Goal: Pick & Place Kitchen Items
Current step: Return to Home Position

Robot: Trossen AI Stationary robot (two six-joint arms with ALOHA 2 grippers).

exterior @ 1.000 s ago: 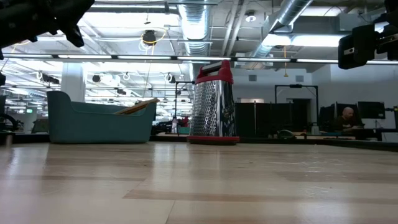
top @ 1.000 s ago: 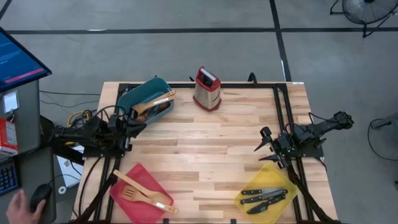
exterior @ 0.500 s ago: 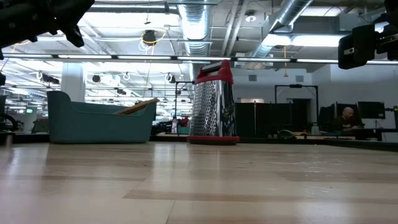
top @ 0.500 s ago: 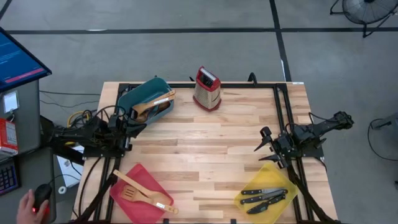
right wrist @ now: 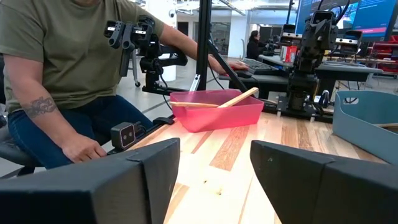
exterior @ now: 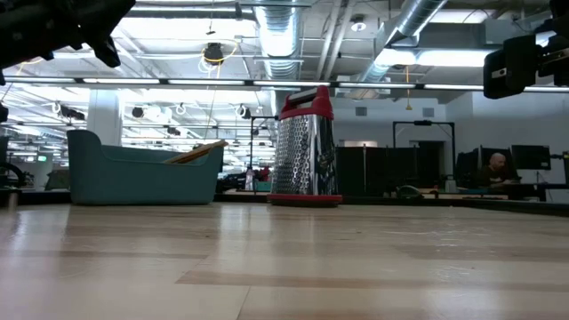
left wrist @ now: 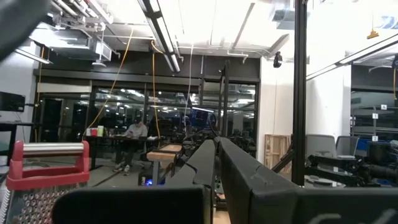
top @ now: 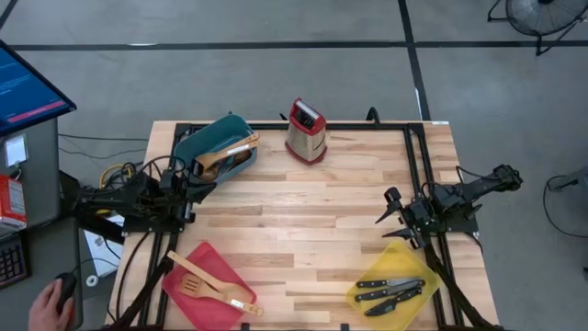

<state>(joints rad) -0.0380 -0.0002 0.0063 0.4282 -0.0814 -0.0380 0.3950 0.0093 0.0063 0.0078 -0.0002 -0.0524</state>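
Note:
Light wooden spoons [top: 230, 154] lie in the teal bin [top: 197, 142] at the far left, their handles sticking over its rim. A wooden slotted spatula and another wooden utensil lie in the red bin [top: 188, 294] at the near left. Black-handled knives [top: 390, 292] lie in the yellow bin [top: 404, 262] at the near right. My left gripper [top: 204, 187] is shut and empty, raised at the table's left edge below the teal bin. My right gripper [top: 386, 207] is open and empty, raised at the right edge beside the yellow bin.
The red-topped steel grater [top: 306, 131] stands upright at the far middle of the table; it also shows in the low view [exterior: 305, 147]. A seated person [right wrist: 62, 74] is beyond the table's left edge, one hand [top: 50, 303] on a mouse. The wooden tabletop [top: 303, 221] lies between the bins.

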